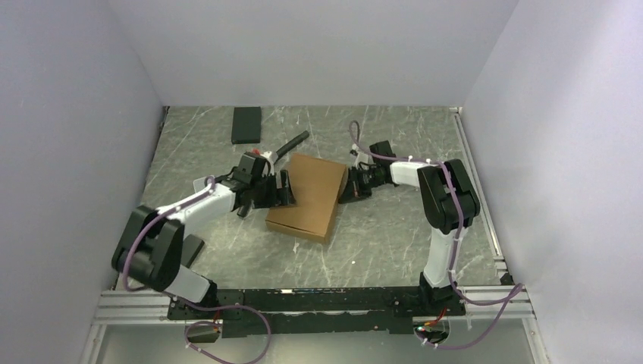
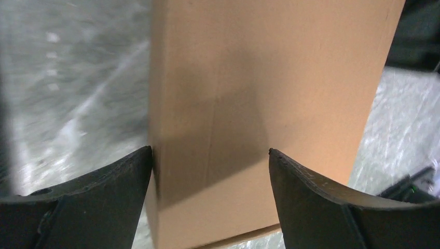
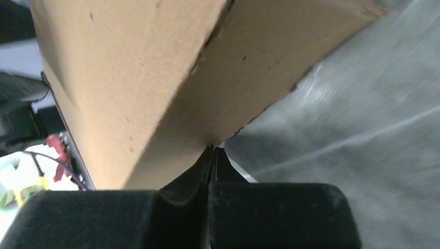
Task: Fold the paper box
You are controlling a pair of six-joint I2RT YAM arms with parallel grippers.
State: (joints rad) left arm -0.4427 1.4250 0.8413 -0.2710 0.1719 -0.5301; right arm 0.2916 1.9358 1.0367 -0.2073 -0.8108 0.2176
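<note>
The paper box [image 1: 311, 193] is a brown cardboard mailer, folded shut into a shallow rectangle, lying on the marbled table mid-scene. My left gripper [image 1: 284, 189] is at its left side, open. In the left wrist view the box [image 2: 270, 78] fills the space just past the spread fingers [image 2: 104, 197]; the left gripper [image 2: 210, 155] holds nothing. My right gripper [image 1: 347, 189] is at the box's right side, shut. In the right wrist view its tips [image 3: 212, 151] touch the lower edge of a box wall [image 3: 129, 67], with nothing seen between them.
A small black flat block [image 1: 246, 123] lies at the back left. A black rod [image 1: 292, 144] lies just behind the left gripper. A dark flat piece [image 1: 193, 249] lies by the left arm's base. White walls enclose the table on three sides.
</note>
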